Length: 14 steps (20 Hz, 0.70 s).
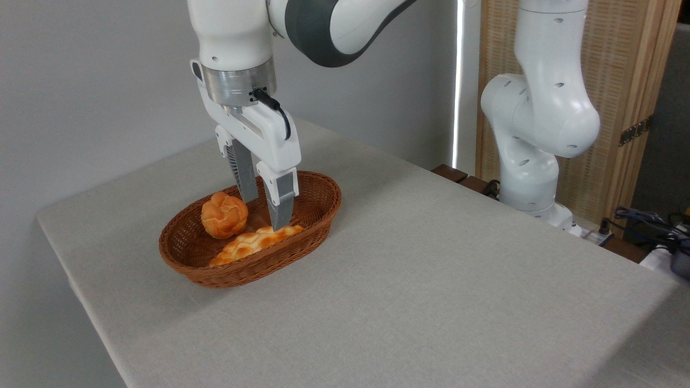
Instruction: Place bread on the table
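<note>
Loaf lay at basket front, bun behind it. Gripper hung open, empty, right of bun. Bun looked light, squishy; I'd pinch its sides gently.

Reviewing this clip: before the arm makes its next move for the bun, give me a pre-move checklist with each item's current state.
1. Gripper open: ok, the fingers stand apart with nothing between them.
2. Bread reachable: ok, the round bun sits uncovered in the basket.
3. Gripper centred on the bun: not ok, the fingers hang to its right, over the braided loaf.
4. Right fingertip clear of the loaf: cannot tell, they overlap in this view.
5. Free drop spot on the table: ok, bare cloth lies right of the basket.
</note>
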### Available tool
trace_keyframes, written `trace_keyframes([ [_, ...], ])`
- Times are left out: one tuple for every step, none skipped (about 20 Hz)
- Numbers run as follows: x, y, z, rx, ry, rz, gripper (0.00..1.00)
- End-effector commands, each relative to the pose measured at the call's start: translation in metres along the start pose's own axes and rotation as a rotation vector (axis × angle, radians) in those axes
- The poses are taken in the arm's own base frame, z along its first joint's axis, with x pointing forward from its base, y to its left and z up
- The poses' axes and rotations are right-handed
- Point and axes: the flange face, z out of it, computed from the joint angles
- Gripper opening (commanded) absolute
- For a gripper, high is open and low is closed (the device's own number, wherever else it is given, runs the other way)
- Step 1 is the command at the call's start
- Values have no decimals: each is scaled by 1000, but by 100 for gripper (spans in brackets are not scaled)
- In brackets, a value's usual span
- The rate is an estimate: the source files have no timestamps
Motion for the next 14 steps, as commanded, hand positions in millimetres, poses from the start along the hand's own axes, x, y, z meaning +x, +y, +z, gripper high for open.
trace_keyframes([
  [14, 9, 13, -70, 41, -11, 100],
  [20, 14, 17, -79, 59, -8, 100],
  [24, 19, 20, -79, 64, 1, 100],
  [31, 24, 26, -79, 71, 11, 100],
  [33, 25, 29, -83, 76, 9, 100],
  [38, 27, 33, -105, 100, -1, 100],
  [41, 27, 34, -120, 116, -10, 100],
  [45, 27, 38, -144, 149, -30, 100],
  [49, 29, 41, -155, 160, -32, 100],
  [56, 35, 48, -166, 166, -29, 100],
  [58, 36, 53, -172, 162, -31, 100],
  [60, 35, 61, -181, 160, -38, 100],
  [65, 37, 71, -206, 162, -49, 100],
  [68, 40, 76, -220, 165, -51, 100],
])
